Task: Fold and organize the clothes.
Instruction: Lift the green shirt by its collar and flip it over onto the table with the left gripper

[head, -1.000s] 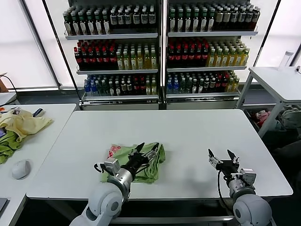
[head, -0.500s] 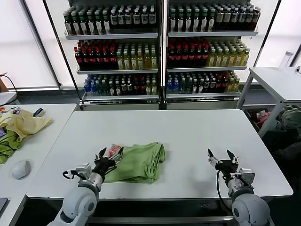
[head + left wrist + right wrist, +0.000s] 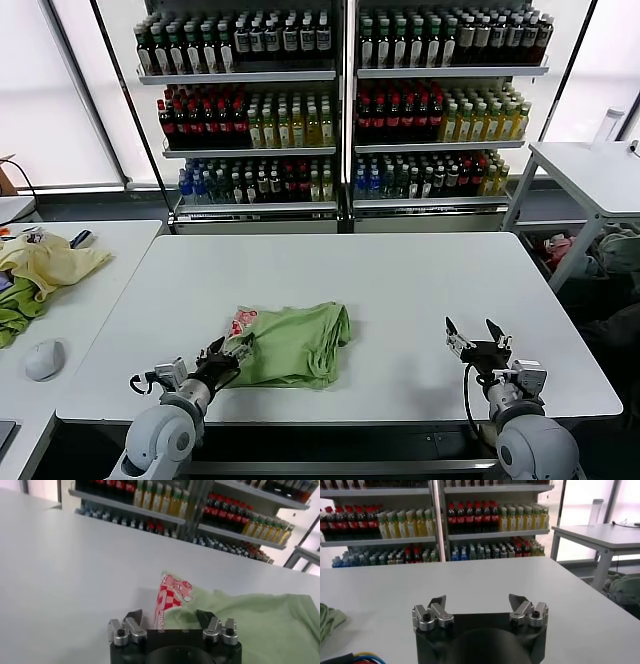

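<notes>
The clothes, one light green shirt [image 3: 295,345], lie folded flat near the front of the white table [image 3: 400,280], with the red-and-white graphic [image 3: 243,322] at the shirt's left end. My left gripper [image 3: 228,354] sits low at the shirt's near-left corner, open. In the left wrist view its fingertips [image 3: 133,617] straddle the edge of the shirt [image 3: 240,615] just below the graphic [image 3: 170,592], and I cannot tell whether they touch it. My right gripper [image 3: 478,338] rests open and holds nothing near the table's front right, in the right wrist view [image 3: 479,602].
Shelves of bottles [image 3: 340,100] fill the back. A side table on the left carries a pale yellow garment [image 3: 50,262], a darker green cloth [image 3: 15,310] and a mouse [image 3: 45,358]. Another white table [image 3: 590,170] stands at the right.
My left gripper moved left off the middle of the shirt and drew back to its near-left corner. The shirt now lies flatter. The right arm stayed put.
</notes>
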